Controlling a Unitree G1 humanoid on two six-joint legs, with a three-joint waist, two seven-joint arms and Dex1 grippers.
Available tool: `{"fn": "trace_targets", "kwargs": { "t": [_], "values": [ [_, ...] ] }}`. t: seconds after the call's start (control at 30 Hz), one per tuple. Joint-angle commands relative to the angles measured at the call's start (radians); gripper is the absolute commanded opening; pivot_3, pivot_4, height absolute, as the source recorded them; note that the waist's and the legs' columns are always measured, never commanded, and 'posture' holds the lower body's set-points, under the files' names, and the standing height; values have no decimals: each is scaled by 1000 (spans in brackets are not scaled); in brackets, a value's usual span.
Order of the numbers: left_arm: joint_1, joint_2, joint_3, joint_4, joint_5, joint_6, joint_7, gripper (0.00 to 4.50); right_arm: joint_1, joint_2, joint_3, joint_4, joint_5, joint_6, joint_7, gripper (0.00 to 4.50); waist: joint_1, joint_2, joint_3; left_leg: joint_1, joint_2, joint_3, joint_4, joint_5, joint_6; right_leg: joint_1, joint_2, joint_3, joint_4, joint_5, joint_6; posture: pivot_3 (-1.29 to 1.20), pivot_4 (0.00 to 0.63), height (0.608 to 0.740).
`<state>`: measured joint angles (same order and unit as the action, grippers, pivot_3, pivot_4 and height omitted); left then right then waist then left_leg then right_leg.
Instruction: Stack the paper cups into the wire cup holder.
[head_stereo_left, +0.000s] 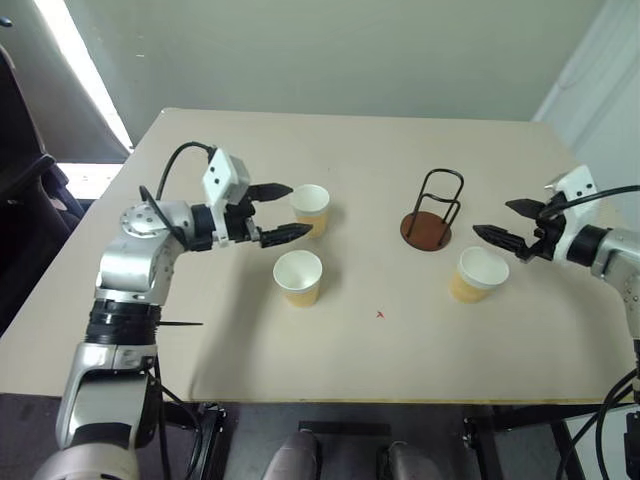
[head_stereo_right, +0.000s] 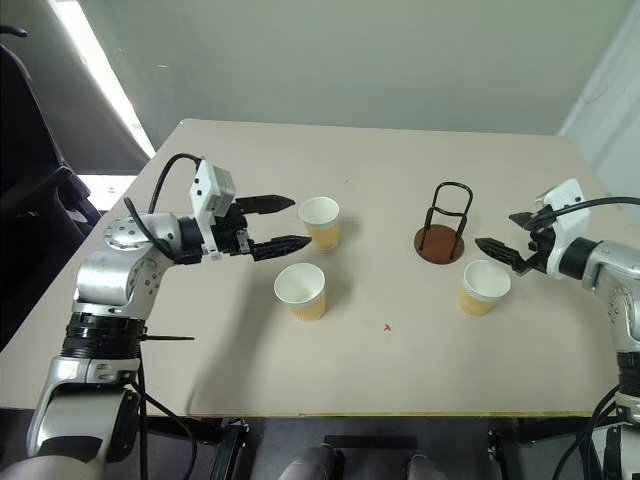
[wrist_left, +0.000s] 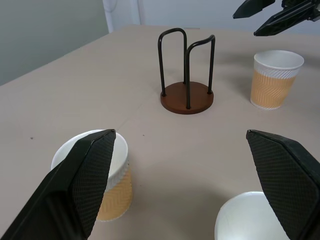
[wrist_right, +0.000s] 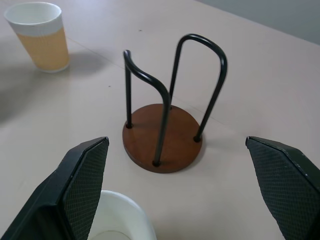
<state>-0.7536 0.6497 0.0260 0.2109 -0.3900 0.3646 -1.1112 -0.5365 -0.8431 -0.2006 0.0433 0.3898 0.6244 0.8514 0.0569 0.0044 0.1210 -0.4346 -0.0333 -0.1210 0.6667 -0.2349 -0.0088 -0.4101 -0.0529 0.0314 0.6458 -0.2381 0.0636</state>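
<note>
Three paper cups (head_stereo_left: 310, 208) (head_stereo_left: 298, 277) (head_stereo_left: 478, 274) stand upright on the bench (head_stereo_left: 350, 150) around the empty wire cup holder (head_stereo_left: 431, 212); light, thin-walled and crushable, they likely want gentle sidewall grips from the left gripper (head_stereo_left: 282, 211) and right gripper (head_stereo_left: 503, 224), whose jaws gape empty.

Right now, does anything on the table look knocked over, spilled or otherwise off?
Nothing stands out. All three paper cups stand upright and apart on the table, mouths up, no spill or dents visible. The wire cup holder sits flat on its disc base, holding nothing. A tiny red mark sits on the tabletop.
</note>
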Motion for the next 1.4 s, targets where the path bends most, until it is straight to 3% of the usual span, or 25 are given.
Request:
{"fn": "trace_targets", "kwargs": {
  "t": [0.03,0.27,0.83,1.4],
  "values": [
    [-26,-4,12,-6,-2,-24,-3,4500,-48,7,-26,-4,23,6,-16,4478,0,0,0,0,0,0,0,0,0,0,0,0,0,0,0,0,150,740],
    [-16,-7,17,-6,-3,-28,0,4500,-35,80,-49,-26,42,-9,-61,4478,1,0,0,0,0,0,0,0,0,0,0,0,0,0,0,0,150,740],
    [-70,4,6,23,-9,-20,-59,4500,-55,30,58,14,-4,5,13,4478,0,0,0,0,0,0,0,0,0,0,0,0,0,0,0,0,150,740],
    [-88,-2,13,30,-6,-20,-59,4500,-222,91,163,266,-110,-106,45,4478,0,0,0,0,0,0,0,0,0,0,0,0,0,0,0,0,150,740]
  ]
}}
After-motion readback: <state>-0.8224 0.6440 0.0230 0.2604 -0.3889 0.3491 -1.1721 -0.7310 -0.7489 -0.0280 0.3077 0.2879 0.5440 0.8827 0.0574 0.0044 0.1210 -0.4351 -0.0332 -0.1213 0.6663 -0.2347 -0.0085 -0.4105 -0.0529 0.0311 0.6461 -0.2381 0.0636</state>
